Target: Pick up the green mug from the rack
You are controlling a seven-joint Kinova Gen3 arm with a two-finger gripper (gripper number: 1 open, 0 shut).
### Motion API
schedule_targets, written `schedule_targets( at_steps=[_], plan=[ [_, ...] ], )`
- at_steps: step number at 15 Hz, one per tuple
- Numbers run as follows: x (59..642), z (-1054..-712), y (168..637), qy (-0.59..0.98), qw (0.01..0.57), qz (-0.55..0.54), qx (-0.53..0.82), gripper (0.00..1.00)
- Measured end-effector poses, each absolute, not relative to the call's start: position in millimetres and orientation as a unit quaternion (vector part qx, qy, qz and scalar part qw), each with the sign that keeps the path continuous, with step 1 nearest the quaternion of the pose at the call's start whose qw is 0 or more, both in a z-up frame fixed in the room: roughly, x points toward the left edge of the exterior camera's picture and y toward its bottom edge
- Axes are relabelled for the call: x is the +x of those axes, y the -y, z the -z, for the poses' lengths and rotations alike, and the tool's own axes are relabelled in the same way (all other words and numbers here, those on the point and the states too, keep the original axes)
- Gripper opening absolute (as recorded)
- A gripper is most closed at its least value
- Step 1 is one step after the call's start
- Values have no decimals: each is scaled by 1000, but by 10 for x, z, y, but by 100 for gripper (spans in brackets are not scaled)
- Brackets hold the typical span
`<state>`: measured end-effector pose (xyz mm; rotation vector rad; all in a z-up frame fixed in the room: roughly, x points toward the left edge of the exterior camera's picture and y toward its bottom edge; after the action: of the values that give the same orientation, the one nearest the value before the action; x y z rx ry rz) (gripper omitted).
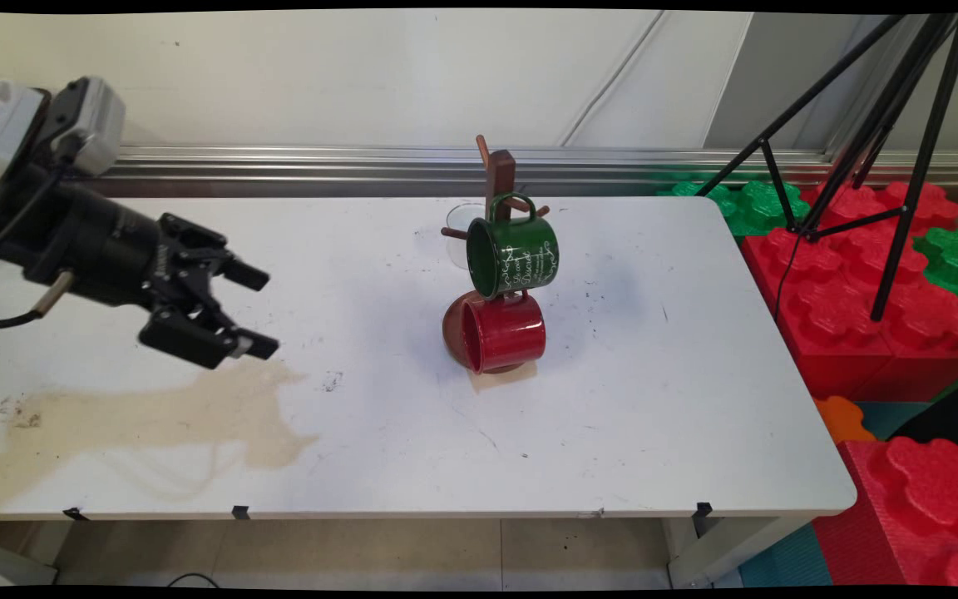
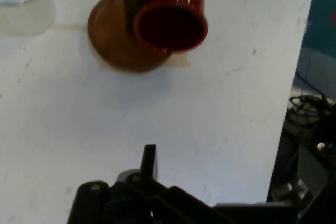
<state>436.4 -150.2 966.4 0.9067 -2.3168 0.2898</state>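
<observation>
My gripper [image 1: 256, 309] hangs open above the table's left side, its fingers pointing right, with nothing between them. To its right, well apart, a brown wooden mug tree [image 1: 499, 179] stands near the table's middle. A green mug [image 1: 514, 255] hangs from an upper peg and a red mug [image 1: 504, 332] hangs low over the round base. A clear glass [image 1: 461, 233] stands behind the tree, partly hidden. In the hand view the red mug [image 2: 170, 22] shows its open mouth, beside the round base [image 2: 113, 45] and the glass [image 2: 23, 1]. One black finger [image 2: 149, 161] rises at the bottom.
The arm's tan shadow [image 1: 155, 416] spreads over the white table [image 1: 654, 399] below the gripper. A black tripod [image 1: 886, 141] stands off the table's right side on red and green foam blocks [image 1: 853, 283]. A metal rail [image 1: 321, 162] runs along the wall.
</observation>
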Motion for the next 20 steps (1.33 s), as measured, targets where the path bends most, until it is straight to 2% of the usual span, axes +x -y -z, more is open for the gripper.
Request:
schedule_targets(
  at_steps=[9, 20],
  plan=[
    [3852, -9766, 1792, 861, 349, -111, 353, 100],
    [3322, -9597, 2275, 835, 388, -111, 374, 100]
  ],
)
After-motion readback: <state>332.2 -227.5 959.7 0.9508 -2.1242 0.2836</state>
